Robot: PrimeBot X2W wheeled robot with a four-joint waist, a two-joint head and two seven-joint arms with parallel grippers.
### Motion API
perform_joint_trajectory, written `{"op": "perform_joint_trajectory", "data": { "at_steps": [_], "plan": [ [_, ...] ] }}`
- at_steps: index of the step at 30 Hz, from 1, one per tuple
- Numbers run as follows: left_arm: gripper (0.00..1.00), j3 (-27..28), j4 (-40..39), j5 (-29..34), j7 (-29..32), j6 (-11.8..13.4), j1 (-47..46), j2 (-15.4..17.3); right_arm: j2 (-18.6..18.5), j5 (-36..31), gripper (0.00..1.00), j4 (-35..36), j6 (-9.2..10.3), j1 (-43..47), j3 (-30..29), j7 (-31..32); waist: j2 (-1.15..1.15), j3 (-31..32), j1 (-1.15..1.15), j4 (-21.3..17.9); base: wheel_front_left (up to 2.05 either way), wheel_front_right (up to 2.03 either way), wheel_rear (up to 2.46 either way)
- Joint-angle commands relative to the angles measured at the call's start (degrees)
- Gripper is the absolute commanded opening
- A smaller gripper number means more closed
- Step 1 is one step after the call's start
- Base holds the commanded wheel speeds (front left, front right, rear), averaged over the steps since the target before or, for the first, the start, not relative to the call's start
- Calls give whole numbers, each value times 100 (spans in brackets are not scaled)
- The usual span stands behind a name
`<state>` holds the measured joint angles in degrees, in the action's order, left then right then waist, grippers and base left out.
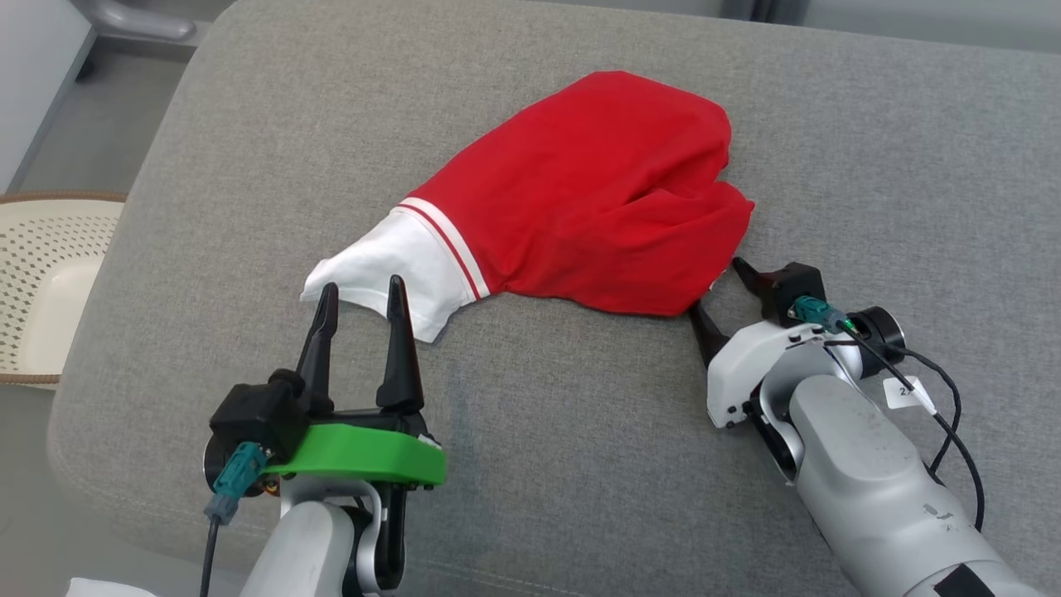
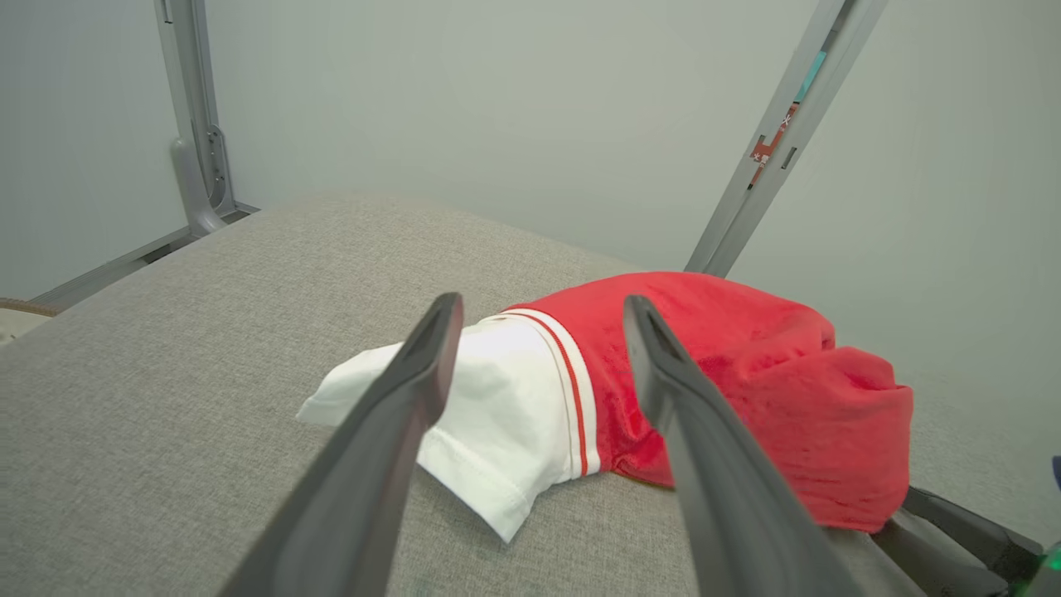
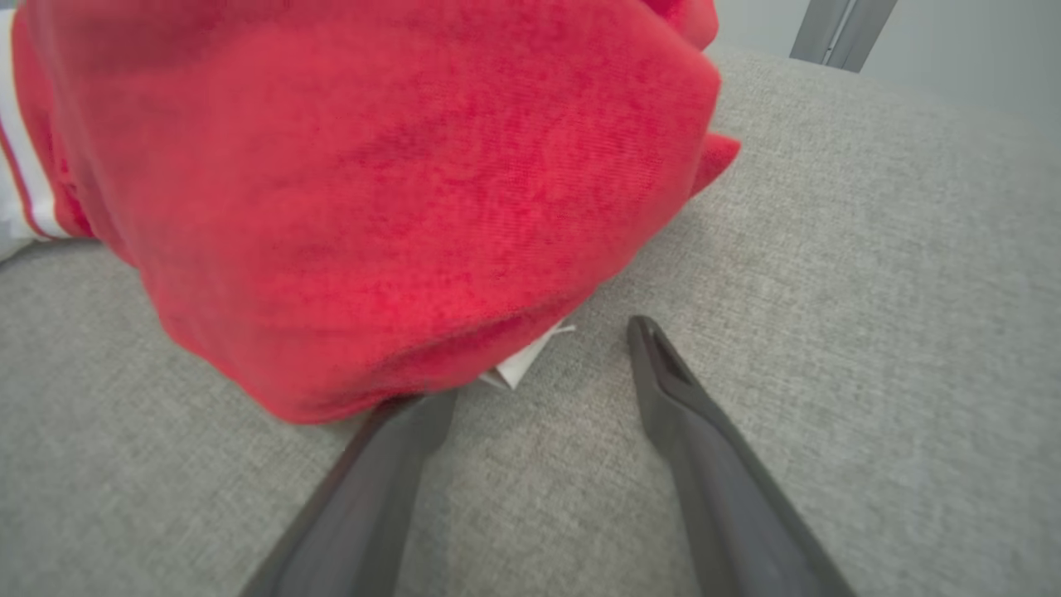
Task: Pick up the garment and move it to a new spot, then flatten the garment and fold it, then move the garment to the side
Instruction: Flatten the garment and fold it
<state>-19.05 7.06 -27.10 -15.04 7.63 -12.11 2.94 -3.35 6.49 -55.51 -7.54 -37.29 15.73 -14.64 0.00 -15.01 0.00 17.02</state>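
A red garment (image 1: 597, 191) with a white, red-striped end lies bunched on the grey cushion (image 1: 249, 149). My left gripper (image 1: 360, 297) is open, its fingertips at the near edge of the white end (image 2: 497, 414), not gripping it. My right gripper (image 1: 719, 288) is open at the red fold's near right edge. In the right wrist view the red cloth (image 3: 373, 199) bulges over the left fingertip (image 3: 414, 414), and a small white tag (image 3: 522, 365) peeks out beneath it. Nothing is held.
A cream perforated basket (image 1: 41, 282) stands on the floor to the left of the cushion. Grey metal frame legs (image 2: 195, 124) rise behind the cushion against a pale wall. Bare cushion spreads to the right of the garment and in front of it.
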Motion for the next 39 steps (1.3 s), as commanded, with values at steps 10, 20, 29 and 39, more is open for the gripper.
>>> {"op": "perform_joint_trajectory", "data": {
  "at_steps": [10,20,29,39],
  "plan": [
    [100,-24,5,72,-18,43,-1,1,-19,-291,0,967,11,116,-401,-58,0,-29,0,-439,0,0,0],
    [100,-130,106,66,-18,22,62,3,-217,-1748,0,2203,11,708,-1202,-56,0,204,0,-1179,0,0,0],
    [100,-221,116,13,-18,62,64,4,-338,-2813,0,3150,11,1680,-1917,419,0,252,0,-1437,0,0,0],
    [100,-98,152,73,-18,22,101,5,-49,-2488,0,3349,11,2823,-1845,477,0,253,0,-1536,0,0,0]
  ]
}}
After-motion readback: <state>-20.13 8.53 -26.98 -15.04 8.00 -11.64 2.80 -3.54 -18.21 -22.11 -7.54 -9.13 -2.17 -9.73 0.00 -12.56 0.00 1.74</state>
